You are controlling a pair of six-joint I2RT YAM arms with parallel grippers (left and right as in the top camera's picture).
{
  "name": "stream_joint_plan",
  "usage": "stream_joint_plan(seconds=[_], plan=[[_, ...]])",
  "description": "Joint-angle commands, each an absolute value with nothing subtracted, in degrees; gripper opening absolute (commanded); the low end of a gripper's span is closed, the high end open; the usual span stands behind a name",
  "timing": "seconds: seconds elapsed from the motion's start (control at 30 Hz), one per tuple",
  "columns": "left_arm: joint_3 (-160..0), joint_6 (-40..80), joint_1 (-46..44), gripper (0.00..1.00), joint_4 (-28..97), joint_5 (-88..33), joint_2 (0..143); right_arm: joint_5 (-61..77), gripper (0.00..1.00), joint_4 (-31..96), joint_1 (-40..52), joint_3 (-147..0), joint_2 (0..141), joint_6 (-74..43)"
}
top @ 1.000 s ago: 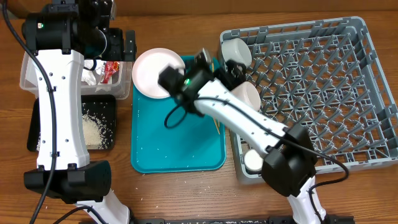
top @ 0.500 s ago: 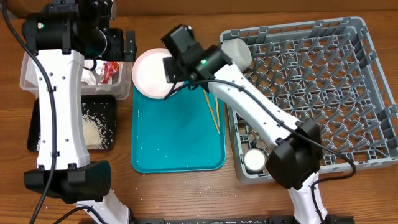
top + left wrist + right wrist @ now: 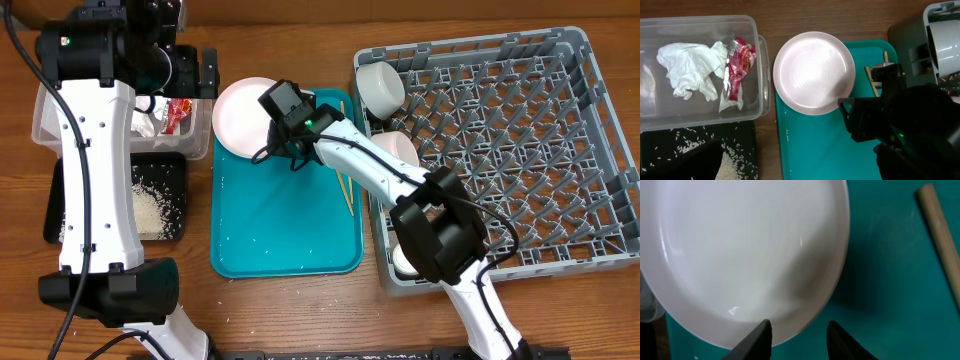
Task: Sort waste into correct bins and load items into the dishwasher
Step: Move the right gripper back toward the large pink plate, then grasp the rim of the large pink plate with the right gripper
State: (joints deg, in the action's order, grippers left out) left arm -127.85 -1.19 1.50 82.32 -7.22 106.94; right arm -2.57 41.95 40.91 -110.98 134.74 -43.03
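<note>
A pale pink plate (image 3: 240, 115) rests partly on the teal tray's (image 3: 285, 230) top left corner. My right gripper (image 3: 800, 332) straddles the plate's (image 3: 740, 245) lower right rim. One finger is over the plate, the other over the tray, and a gap still shows, so it is open. In the overhead view that gripper (image 3: 287, 148) sits at the plate's edge. Two chopsticks (image 3: 345, 185) lie on the tray's right side. My left gripper (image 3: 205, 72) hangs open and empty beside the clear tub (image 3: 45, 125), which holds the red wrapper (image 3: 739, 62) and napkin (image 3: 690, 70).
The black tray (image 3: 172, 160) with rice lies in front of the tub. The grey rack (image 3: 520, 140) fills the right side. It holds a white bowl (image 3: 380, 85), a second bowl (image 3: 398, 150) and a small cup (image 3: 407, 258) along its left edge.
My right gripper swung from beside the rack to the plate, came down at its rim, and its jaws narrowed. The left arm stayed still.
</note>
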Motion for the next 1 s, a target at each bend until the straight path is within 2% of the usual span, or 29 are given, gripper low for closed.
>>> stream_joint_plan(seconds=[0.0, 0.07, 0.13, 0.2, 0.4, 0.63, 0.67, 0.7, 0.97], plan=[[-128.4, -1.1, 1.08, 1.0, 82.26, -7.03, 106.59, -3.11, 0.33, 41.67, 40.75, -110.96, 136.51, -45.47], [-128.4, -1.1, 1.08, 1.0, 82.26, -7.03, 106.61, -3.55, 0.31, 41.8, 40.75, -110.96, 136.53, -45.47], [-128.4, -1.1, 1.08, 1.0, 82.28, -7.03, 106.61, -3.75, 0.23, 42.24, 40.75, -110.96, 136.53, -45.5], [-128.4, -1.1, 1.08, 1.0, 82.26, -7.05, 106.61, -4.03, 0.19, 42.81, 40.75, -110.93, 136.62, -45.71], [-128.4, -1.1, 1.08, 1.0, 82.26, -7.03, 106.61, -4.25, 0.18, 47.35, 40.8, -110.93, 137.43, -48.99], [-128.4, -1.1, 1.08, 1.0, 82.28, -7.03, 106.61, -0.25, 0.22, 51.27, 40.8, -110.96, 137.62, -49.93], [-128.4, -1.1, 1.08, 1.0, 82.26, -7.03, 106.61, -0.23, 0.07, 51.62, 40.73, -111.02, 137.6, -49.54], [-128.4, -1.1, 1.08, 1.0, 82.26, -7.03, 106.61, -0.25, 0.04, 51.77, 40.66, -111.13, 137.6, -49.39], [-128.4, -1.1, 1.08, 1.0, 82.26, -7.03, 106.61, 2.24, 0.04, 58.7, 38.92, -118.43, 136.53, -38.98]])
